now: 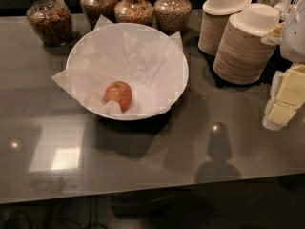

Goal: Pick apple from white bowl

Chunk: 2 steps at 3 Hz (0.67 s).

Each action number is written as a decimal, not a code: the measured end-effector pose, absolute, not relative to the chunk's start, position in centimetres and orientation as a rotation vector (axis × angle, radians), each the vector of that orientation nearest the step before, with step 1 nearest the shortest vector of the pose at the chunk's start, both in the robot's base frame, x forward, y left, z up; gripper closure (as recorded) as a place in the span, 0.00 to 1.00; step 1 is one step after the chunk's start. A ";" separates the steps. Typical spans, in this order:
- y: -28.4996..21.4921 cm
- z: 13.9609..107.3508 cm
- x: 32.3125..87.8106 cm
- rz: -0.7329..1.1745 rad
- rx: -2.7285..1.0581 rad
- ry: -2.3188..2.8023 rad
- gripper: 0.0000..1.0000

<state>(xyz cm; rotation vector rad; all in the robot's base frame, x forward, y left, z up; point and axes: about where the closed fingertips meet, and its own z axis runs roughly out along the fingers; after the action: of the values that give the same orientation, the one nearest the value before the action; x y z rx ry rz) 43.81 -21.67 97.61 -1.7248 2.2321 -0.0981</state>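
Note:
The apple [118, 95] is small, red with yellowish patches. It lies in the front left part of the white bowl [177, 66], on the crumpled white paper that lines it. The bowl stands on the dark glossy counter, left of centre. My gripper [285, 99] shows as pale yellow parts at the right edge of the camera view, below the white arm housing [295, 32]. It hangs above the counter, well to the right of the bowl and away from the apple. It holds nothing that I can see.
Several glass jars of cereal and nuts [135, 7] stand behind the bowl. Two stacks of paper plates capped with small white bowls [244, 44] stand at the back right, close to my gripper. The counter's front edge [143, 191] runs along the bottom.

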 end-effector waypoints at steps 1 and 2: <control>-21.7 97.6 43.8 -0.098 -1.725 2.232 0.00; -21.0 97.9 44.5 -0.091 -1.716 2.199 0.00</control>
<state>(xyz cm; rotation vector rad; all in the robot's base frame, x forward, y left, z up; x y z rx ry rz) 44.49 -20.96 97.94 -1.7157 2.1988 -0.0908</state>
